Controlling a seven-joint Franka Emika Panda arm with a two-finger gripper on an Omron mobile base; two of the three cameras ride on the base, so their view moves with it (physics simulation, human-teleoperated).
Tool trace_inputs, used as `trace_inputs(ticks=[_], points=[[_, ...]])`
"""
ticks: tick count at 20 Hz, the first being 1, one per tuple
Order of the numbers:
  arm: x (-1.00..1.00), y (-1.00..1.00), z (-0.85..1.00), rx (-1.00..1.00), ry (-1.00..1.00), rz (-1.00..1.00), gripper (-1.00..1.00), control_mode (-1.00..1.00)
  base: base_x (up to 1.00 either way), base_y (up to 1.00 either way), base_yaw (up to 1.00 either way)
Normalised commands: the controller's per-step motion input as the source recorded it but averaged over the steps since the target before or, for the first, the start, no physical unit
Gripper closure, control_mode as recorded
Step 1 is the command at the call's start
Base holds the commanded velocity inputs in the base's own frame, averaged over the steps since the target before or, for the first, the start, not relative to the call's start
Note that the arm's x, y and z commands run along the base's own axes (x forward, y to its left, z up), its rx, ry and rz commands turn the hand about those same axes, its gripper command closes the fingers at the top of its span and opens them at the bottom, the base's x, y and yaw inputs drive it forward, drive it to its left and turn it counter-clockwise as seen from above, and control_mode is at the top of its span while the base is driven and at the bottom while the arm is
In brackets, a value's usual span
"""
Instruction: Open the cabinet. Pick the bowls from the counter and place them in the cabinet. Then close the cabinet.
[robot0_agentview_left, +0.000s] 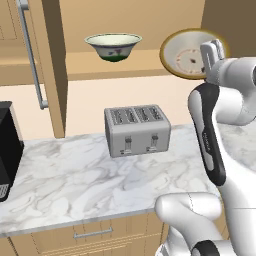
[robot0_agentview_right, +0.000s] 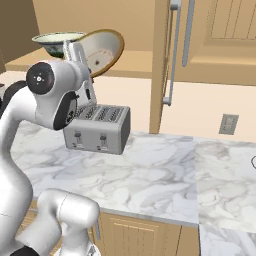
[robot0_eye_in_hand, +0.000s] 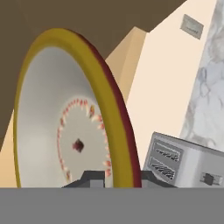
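The brown-rimmed bowl (robot0_agentview_left: 187, 54) hung tilted on edge in front of the open cabinet (robot0_agentview_left: 54, 70), our fingers (robot0_eye_in_hand: 92, 178) clamped on its rim. We saw the cream bowl (robot0_agentview_left: 113, 46) upright on the shelf, above the toaster (robot0_agentview_left: 136, 130) on the marbled surface (robot0_agentview_left: 75, 180).

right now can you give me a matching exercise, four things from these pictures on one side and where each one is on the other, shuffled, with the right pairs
Things:
1. cream bowl
2. brown-rimmed bowl
3. toaster
4. cabinet door

Places or states:
A. on the marbled counter
B. swung open
C. upright on the cabinet shelf
D. tipped on edge, rim held in the claw

Pairs: 1-C, 2-D, 3-A, 4-B
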Motion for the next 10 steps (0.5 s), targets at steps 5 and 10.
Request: trace_inputs(ticks=[5, 10], points=[[0.55, 0.00, 0.13, 0.00, 0.02, 0.10, 1.00, -1.00, 0.00, 0.00, 0.00], [0.34, 0.00, 0.00, 0.00, -0.08, 0.10, 1.00, -1.00, 0.00, 0.00, 0.00]])
